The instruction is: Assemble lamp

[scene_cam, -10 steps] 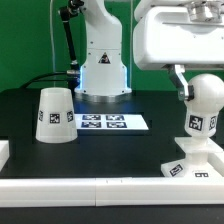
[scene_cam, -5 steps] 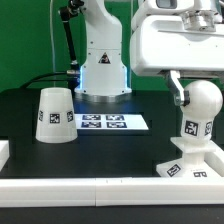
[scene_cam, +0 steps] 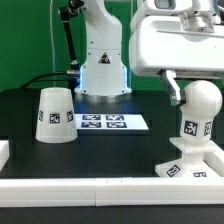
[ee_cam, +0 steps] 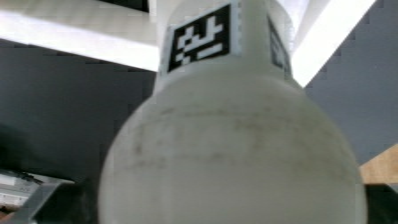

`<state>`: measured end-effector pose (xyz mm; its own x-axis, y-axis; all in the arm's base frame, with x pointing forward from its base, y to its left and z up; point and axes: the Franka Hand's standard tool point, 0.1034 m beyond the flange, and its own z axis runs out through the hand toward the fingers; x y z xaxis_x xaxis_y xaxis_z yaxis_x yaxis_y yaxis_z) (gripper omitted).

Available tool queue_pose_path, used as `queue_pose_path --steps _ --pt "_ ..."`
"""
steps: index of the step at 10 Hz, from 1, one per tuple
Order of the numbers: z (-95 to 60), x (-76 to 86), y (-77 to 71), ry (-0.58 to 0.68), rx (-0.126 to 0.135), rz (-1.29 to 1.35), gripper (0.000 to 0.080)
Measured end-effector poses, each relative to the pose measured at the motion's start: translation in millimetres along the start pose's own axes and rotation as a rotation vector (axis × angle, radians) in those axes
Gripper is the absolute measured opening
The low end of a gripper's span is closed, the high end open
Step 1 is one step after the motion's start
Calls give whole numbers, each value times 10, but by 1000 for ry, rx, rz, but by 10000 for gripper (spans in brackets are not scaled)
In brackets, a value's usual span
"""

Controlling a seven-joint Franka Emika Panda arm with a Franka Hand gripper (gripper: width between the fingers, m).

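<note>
At the exterior view's right, bulb (scene_cam: 195, 122): upright on the base (scene_cam: 180, 168)
Gripper (scene_cam: 197, 90): open at the bulb's round head
Shade (scene_cam: 55, 115): well apart, beside the marker board (scene_cam: 105, 122)

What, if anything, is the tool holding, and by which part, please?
Apparently nothing; only one finger of the tool shows.
</note>
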<state>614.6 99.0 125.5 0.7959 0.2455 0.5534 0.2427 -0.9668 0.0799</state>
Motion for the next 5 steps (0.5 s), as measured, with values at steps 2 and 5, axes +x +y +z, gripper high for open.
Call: queue_pose_path --steps 2,5 --pt "0 0 0 0 0 0 697" --pt "-130 60 12 -3 4 0 698"
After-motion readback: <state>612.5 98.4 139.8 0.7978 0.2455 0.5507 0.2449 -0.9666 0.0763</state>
